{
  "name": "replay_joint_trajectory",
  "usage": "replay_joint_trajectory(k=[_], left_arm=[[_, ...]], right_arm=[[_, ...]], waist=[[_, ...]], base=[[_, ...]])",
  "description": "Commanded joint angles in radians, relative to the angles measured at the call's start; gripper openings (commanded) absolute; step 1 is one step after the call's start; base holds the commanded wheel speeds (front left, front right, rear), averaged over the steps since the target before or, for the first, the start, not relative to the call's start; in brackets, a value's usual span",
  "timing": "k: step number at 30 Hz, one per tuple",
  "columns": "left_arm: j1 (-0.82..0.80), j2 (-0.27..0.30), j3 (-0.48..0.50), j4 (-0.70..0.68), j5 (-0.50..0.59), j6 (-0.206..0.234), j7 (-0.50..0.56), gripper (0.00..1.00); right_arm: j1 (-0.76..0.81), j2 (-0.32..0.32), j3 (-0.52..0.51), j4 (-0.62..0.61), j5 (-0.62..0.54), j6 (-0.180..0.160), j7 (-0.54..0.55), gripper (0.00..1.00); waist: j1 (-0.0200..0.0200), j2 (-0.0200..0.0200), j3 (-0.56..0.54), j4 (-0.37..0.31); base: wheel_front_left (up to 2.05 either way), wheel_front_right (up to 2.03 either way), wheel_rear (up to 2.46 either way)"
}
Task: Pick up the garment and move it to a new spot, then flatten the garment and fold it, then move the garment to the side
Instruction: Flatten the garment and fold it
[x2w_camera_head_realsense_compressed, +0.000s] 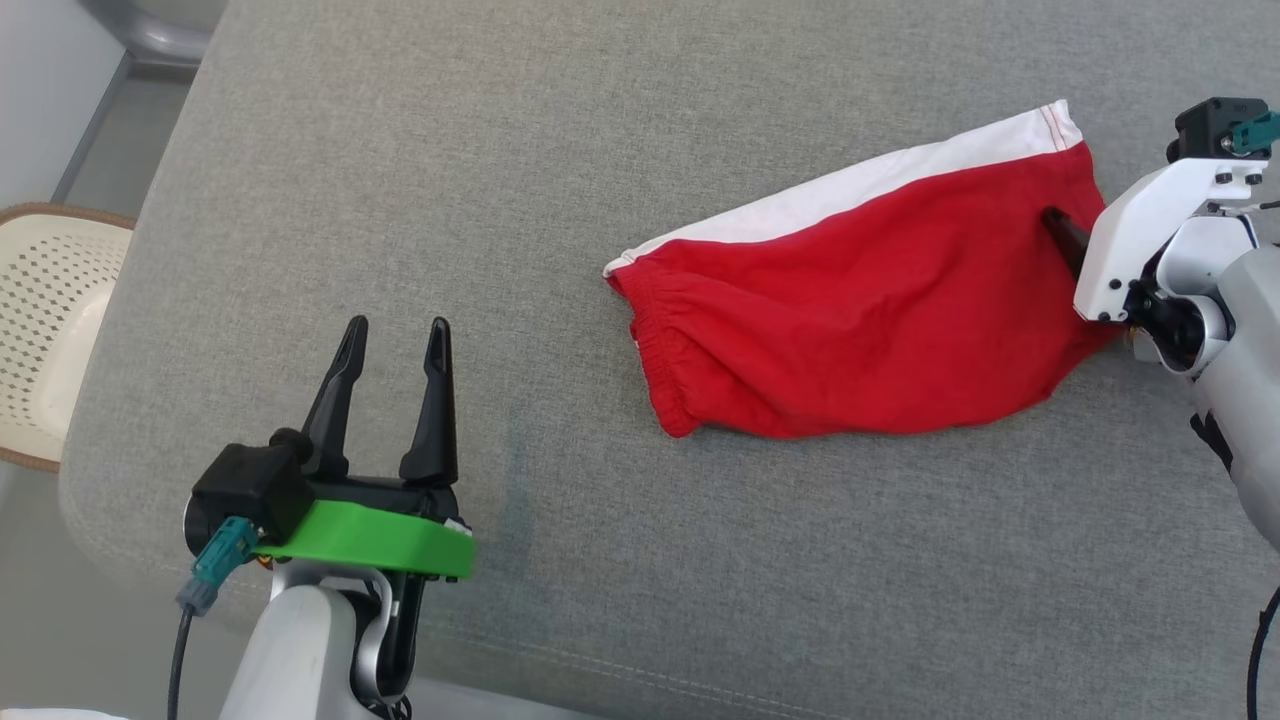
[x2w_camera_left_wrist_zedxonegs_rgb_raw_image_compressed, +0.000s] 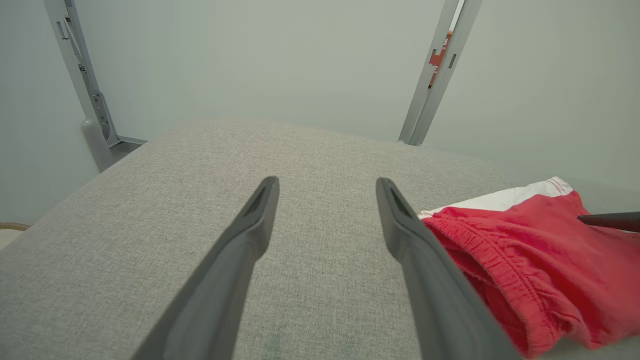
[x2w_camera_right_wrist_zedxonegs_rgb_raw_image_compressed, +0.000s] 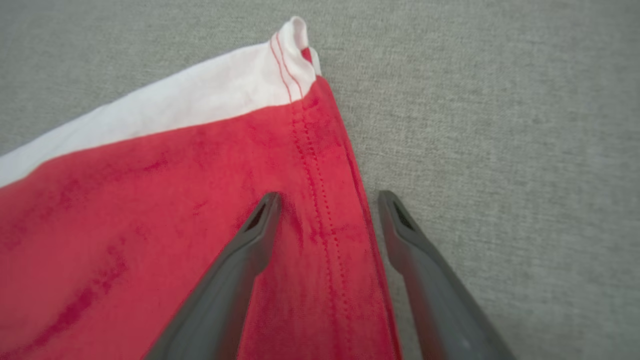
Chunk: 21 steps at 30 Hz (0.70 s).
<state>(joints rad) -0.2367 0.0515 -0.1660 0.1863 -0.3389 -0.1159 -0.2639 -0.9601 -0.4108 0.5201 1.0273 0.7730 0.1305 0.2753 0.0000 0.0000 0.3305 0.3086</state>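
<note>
- You are looking at a grey fabric cushion (x2w_camera_head_realsense_compressed: 400, 150), which is carrying the garment.
- The garment (x2w_camera_head_realsense_compressed: 850, 310), red shorts with a white band, is lying loosely flat on the cushion's right half, its elastic waist pointing toward the left gripper.
- A cream perforated basket (x2w_camera_head_realsense_compressed: 45, 320) is sitting off the cushion's left edge.
- Your right gripper (x2w_camera_right_wrist_zedxonegs_rgb_raw_image_compressed: 327, 197) is standing with fingers apart, straddling the garment's stitched hem. One finger is lying over red cloth, the other over bare cushion, clamping nothing.
- Your left gripper (x2w_camera_head_realsense_compressed: 397, 325) is hovering with fingers spread, well apart from the garment, gripping nothing.
</note>
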Motion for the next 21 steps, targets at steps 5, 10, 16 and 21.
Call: replay_joint_trajectory(k=[5, 10, 16, 21], left_arm=[[-0.003, 0.000, -0.004, 0.003, -0.016, -0.007, 0.000, 1.00], [0.001, 0.000, -0.013, 0.025, -0.022, -0.008, 0.000, 1.00], [0.015, 0.000, -0.016, 0.045, -0.016, -0.011, 0.000, 1.00], [0.026, 0.000, -0.020, 0.052, -0.012, -0.013, 0.000, 1.00]], right_arm=[[0.022, 0.045, 0.020, 0.083, -0.047, 0.000, 0.053, 0.08], [0.029, 0.052, 0.028, 0.099, -0.076, 0.000, 0.044, 0.00], [0.020, 0.004, 0.012, 0.116, -0.108, -0.002, -0.003, 0.00], [0.004, -0.043, 0.005, 0.127, -0.148, -0.001, -0.024, 0.00]], waist=[[0.0000, 0.0000, 0.017, 0.020], [0.0000, 0.0000, 0.002, 0.003], [0.0000, 0.0000, -0.041, -0.046], [0.0000, 0.0000, -0.084, -0.088]], base=[[0.00, 0.00, 0.00], [0.00, 0.00, 0.00], [0.00, 0.00, 0.00], [0.00, 0.00, 0.00]])
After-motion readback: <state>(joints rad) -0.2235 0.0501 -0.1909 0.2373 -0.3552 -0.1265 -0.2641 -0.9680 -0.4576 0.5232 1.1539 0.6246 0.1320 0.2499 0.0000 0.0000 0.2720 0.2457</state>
